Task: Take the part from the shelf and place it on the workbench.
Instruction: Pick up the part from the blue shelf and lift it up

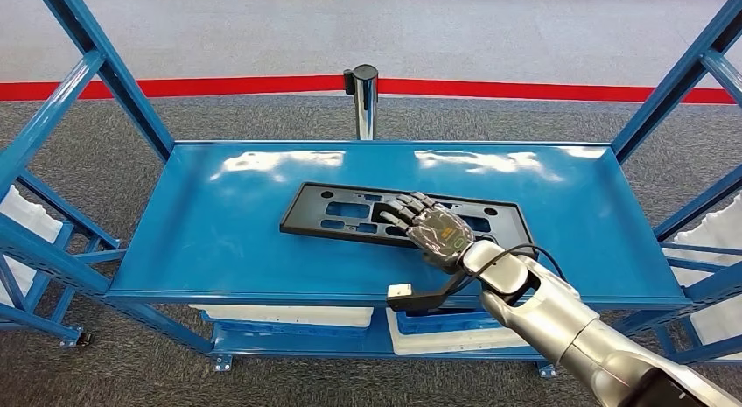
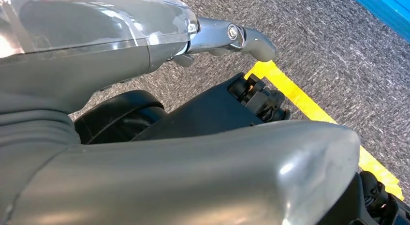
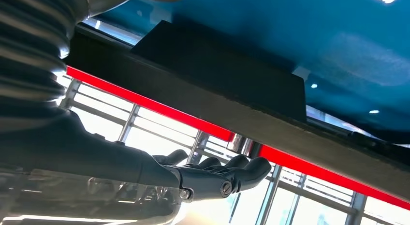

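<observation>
Right hand [image 1: 435,228] over black part [image 1: 350,213], blue shelf [image 1: 219,241]

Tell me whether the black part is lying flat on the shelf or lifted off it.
Lying flat: the black part rests on the blue shelf, with the right hand over its right portion.

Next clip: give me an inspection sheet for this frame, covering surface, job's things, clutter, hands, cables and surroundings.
Surface: blue shelf, glossy, with raised edges.
Job's things: flat black part with cut-outs lies on the shelf.
Clutter: nothing seen on the top shelf; white trays on the level below.
Hands: right robot hand over the part's right half, fingers extended; grip cannot be judged. Left robot hand hangs above the floor, holding nothing.
Cables: black cable loops at the right wrist.
Surroundings: grey carpet, red barrier belt, metal post, yellow floor line.
</observation>
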`<state>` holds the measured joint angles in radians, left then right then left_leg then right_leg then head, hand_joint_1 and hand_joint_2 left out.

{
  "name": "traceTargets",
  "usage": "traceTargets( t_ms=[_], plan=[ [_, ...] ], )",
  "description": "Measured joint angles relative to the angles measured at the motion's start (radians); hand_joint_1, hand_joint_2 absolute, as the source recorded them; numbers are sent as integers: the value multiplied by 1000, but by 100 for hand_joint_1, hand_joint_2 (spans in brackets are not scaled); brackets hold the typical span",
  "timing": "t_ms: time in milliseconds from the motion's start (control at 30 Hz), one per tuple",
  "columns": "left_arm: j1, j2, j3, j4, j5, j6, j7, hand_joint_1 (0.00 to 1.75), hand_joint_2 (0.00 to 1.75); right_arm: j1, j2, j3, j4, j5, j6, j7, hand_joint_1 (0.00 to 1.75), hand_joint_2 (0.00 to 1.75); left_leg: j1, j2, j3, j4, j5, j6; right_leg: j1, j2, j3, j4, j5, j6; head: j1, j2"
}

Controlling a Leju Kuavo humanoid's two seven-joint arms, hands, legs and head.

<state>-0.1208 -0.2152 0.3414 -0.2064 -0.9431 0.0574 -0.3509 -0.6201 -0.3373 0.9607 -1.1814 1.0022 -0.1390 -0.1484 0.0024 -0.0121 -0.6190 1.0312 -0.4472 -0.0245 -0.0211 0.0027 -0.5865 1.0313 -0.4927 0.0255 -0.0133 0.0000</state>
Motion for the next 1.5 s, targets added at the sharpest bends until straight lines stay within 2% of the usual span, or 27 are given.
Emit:
traceTargets(
  t_ms=[200, 533, 733, 767, 867, 900, 1067, 1167, 1500],
  plan=[
    [0, 0, 0, 0, -8, -2, 5, 0, 0, -12, 36, 8, 4, 40, -2, 20, 0, 175, 0, 0, 1, 0, 0, 0, 0, 0, 1, 0, 0, 0, 1, 0],
    [-2, -1, -8, 0, -22, -12, 14, 0, 0, -77, 181, 34, 120, 76, -6, 62, 0, 175, 0, 0, 1, 0, 0, 0, 0, 0, 1, 0, -1, 0, 0, 0],
    [-4, -3, -13, 0, -22, -16, 13, 0, 0, -116, 236, 41, 233, 106, -41, 96, 3, 175, 0, -1, 1, 0, 0, 0, 0, 0, 1, 0, -1, 0, 0, 0],
    [-4, -3, -14, 0, -22, -16, 13, 0, 0, -120, 239, 41, 251, 112, -47, 101, 27, 175, 0, -1, 1, 0, 0, 0, 0, 0, 1, 0, -1, 0, 0, 0],
    [-4, -3, -17, 0, -22, -16, 13, 0, 0, -130, 242, 41, 298, 131, -58, 118, 127, 175, 0, 0, 1, 0, 0, 0, 0, 0, 1, -1, -1, 0, 1, 0],
    [-4, -3, -17, 0, -21, -16, 12, 0, 0, -136, 241, 40, 322, 140, -62, 126, 138, 175, 0, 0, 1, 0, 0, 0, 0, 0, 1, -1, -1, 0, 0, 0],
    [-3, -3, -17, 0, -15, -14, 13, 0, 0, -176, 223, 23, 475, 187, -99, 175, 164, 175, 0, -2, 1, 0, 0, 0, 0, -1, 2, -2, -1, 0, 0, 0],
    [-3, -3, -17, 0, -11, -12, 13, 0, 0, -185, 205, 5, 540, 194, -118, 182, 171, 175, 0, -1, 1, 0, 0, 0, -1, -1, 2, -2, 0, 1, 1, 0],
    [-4, -3, -17, 0, -5, -7, 6, 0, 0, -198, 181, -39, 613, 194, -146, 171, 174, 175, 0, -1, 4, 0, -1, 1, 0, -1, 5, -2, 0, 1, 1, 0]
  ],
)
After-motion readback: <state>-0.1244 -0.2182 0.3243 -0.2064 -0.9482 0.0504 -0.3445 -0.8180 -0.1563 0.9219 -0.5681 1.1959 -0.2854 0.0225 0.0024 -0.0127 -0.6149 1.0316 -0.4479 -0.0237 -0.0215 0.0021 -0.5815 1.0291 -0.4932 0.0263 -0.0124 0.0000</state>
